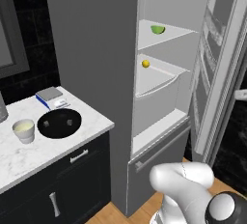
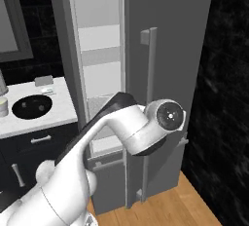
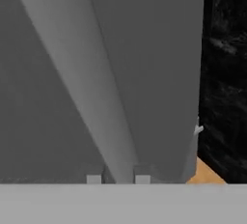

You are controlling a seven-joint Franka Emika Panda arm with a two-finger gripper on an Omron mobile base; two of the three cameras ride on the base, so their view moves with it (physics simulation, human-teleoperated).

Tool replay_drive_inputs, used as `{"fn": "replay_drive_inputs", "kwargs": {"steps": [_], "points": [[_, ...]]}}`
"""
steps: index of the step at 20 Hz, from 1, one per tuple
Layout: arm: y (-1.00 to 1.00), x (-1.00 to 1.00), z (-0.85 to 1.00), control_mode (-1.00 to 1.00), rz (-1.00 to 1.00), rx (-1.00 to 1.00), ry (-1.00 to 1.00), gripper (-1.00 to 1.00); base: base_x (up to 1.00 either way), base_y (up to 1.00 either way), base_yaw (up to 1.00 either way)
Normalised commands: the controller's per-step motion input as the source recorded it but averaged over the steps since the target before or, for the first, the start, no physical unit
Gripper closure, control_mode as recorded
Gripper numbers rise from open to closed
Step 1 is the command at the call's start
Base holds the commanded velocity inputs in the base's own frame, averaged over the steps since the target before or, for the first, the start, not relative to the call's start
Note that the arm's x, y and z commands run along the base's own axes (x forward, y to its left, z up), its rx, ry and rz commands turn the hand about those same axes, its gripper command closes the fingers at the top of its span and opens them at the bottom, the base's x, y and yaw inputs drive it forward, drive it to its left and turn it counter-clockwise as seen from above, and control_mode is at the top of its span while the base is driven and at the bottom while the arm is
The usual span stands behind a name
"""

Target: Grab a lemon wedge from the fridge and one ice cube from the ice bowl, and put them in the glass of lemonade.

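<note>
Grey metal lies close before the claw (image 3: 118, 179): in the hand view the fridge's bar handle (image 3: 91, 88) runs up from between the two finger tips, which stand apart, one on each side of it; so the claw is closed on the handle, with nothing else in it; in the right base view the wrist sits against that same bar on the open door (image 2: 170, 64).

Beyond the arm, the fridge (image 1: 96, 49) stands open, its pale shelves bare but for two small things; the wedge (image 1: 157, 29) rests on the top shelf, near that shelf's front edge, rind side down as far as can be told; a small yellow ball (image 1: 145, 63) lies on the shelf below, and is not wanted.

By my judgement the wedge is light, a little soft and probably slick on its cut faces; it would be best taken across its flat sides with a gentle squeeze, since pinching the curved rind may make it roll or squirt free.

On the table (image 1: 29, 155) to the left, the black bowl (image 1: 59, 123) sits near the right edge and holds at least one small greyish cube, likely hard and slippery; the cup (image 1: 23, 130) stands just beside it on the left, apart from it, with pale liquid inside, and could tip easily if knocked; neither item is in it yet.
</note>
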Motion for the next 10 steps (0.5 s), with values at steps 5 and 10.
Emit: {"fn": "replay_drive_inputs", "kwargs": {"steps": [5, 10], "points": [[-0.15, -0.98, 0.73, -1.00, -0.08, 0.02, -0.25, -1.00, 0.00, 0.00, 0.00], [0.03, -0.97, 1.00, -1.00, -0.01, 0.00, -0.14, -1.00, 0.00, 0.00, 0.00]]}}
